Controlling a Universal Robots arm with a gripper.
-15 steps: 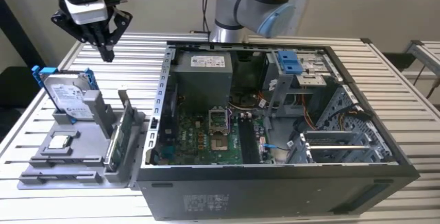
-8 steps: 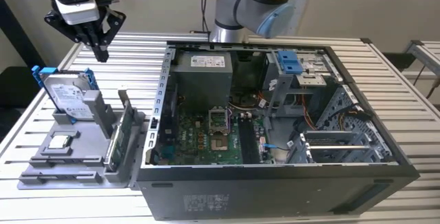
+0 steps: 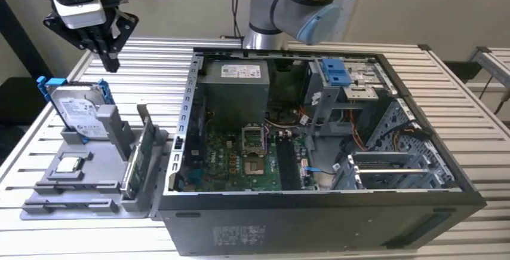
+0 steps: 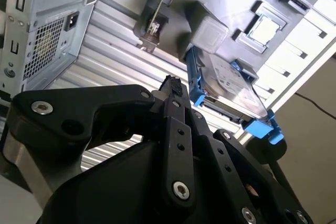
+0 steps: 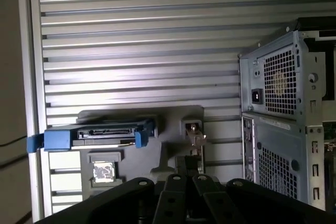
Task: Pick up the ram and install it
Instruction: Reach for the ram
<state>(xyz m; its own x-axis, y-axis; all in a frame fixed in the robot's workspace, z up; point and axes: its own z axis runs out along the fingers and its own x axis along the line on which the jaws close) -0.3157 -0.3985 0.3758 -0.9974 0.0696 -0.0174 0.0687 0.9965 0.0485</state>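
Hovering high over the far left of the table [image 3: 159, 57], the gripper [image 3: 111, 64] sits above and beyond the drive [image 3: 80, 109]. Its fingers are drawn together to a point with nothing between them.

Ram [image 3: 146, 127]: I take this to be the thin dark strip standing on edge in the grey fixture [image 3: 71, 203]. It lies in the low slotted holders at the near left of the fixture, in front of the drive. A green board [image 3: 134, 167] stands on edge to the right of it and farther back. The two are plainly apart in the exterior view, but the identification is tentative. The ram is well apart from the gripper and untouched; pick-up has not begun.

Handling (judgement):
- Light, thin and stiff, so weight is no concern.
- Likely brittle if bent or twisted, and the chips on its face would not take a hard pinch or a scrape.
- The flat faces are smooth and may slip under a weak squeeze.
- The contact edge sits down in the fixture and should be kept clear of the fingers.

Hold (judgement): pinch across the two flat faces at the exposed upper edge, about mid-length so it hangs level. The fingers would have to pass without touching the green board to the right.
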